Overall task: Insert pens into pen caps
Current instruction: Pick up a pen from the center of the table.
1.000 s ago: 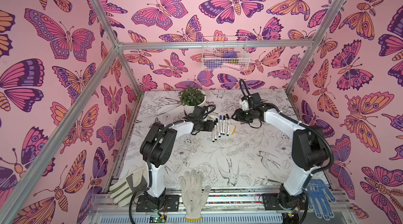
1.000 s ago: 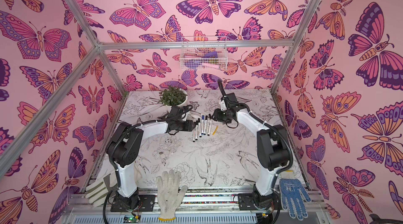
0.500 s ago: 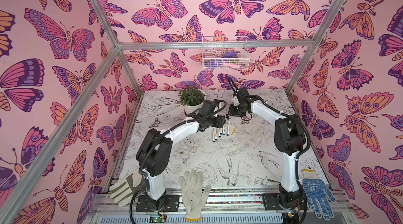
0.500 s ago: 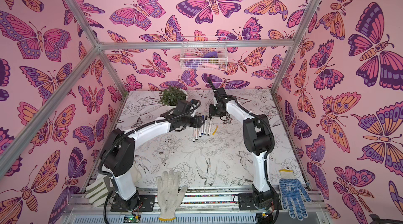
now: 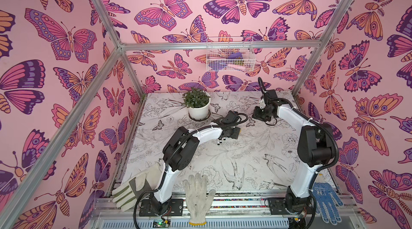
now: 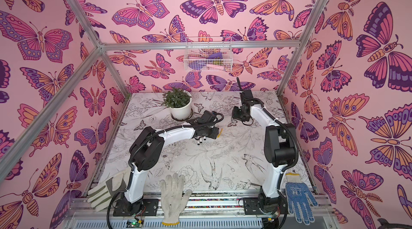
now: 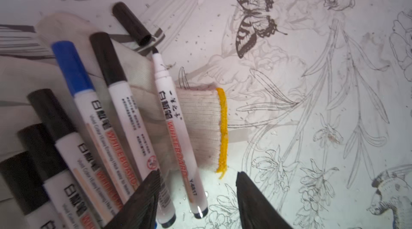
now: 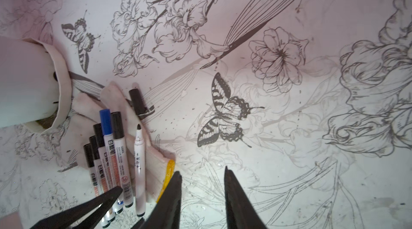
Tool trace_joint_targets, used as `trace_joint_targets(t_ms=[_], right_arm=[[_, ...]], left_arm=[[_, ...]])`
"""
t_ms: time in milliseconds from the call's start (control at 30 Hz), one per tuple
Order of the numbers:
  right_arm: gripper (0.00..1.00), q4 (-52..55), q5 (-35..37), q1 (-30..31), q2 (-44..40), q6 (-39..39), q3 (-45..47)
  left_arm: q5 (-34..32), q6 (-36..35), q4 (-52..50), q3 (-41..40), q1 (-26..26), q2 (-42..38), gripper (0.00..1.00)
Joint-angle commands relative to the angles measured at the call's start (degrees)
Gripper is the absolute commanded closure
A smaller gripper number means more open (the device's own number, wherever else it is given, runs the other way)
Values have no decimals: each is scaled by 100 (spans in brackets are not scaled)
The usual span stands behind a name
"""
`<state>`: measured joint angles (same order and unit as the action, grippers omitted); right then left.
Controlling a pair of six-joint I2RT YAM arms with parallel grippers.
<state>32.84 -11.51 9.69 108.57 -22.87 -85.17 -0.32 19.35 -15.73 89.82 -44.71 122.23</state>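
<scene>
Wire basket [image 5: 229, 68], on the back wall: purple and pink items are held, not identifiable. White pot [image 5: 199, 111]: a green plant [image 5: 196, 98] is contained. Pens [image 7: 124, 109], six, white-barrelled with dark print, are laid side by side on a knit glove [image 7: 200, 127] near the pot; four are capped black, one blue. Bare pen [image 7: 176, 127]: black tip, a loose black cap [image 7: 131, 24] just beyond it. Left gripper [image 7: 197, 173] is held spread over the pens' rear ends, empty. Right gripper [image 8: 202, 171] is likewise spread, empty.

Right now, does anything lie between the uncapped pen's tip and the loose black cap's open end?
Nothing visible does. The uncapped pen points at the mouth of the loose black cap across a small gap; the capped pens lie alongside, not between.
</scene>
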Motion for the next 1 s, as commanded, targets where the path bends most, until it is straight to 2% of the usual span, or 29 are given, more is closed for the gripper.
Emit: trace_joint_targets(t_ms=[0, 167, 400, 567, 667, 967], right_arm=[[66, -86, -262, 59, -150, -46, 103], [67, -126, -325, 55, -193, -68, 158], [69, -169, -390, -15, -291, -121, 157], [69, -192, -414, -46, -412, -134, 178], [70, -293, -405, -49, -535, -163, 246], [71, -377, -621, -54, -680, -158, 336]], left_arm=[[-378, -99, -164, 265, -42, 161, 44], [-128, -72, -232, 378, -82, 363, 48], [-54, -76, -366, 477, -82, 564, 48], [84, -114, -469, 673, -82, 853, 52], [19, -90, -586, 737, -82, 948, 65], [154, -28, -649, 843, -82, 844, 94]])
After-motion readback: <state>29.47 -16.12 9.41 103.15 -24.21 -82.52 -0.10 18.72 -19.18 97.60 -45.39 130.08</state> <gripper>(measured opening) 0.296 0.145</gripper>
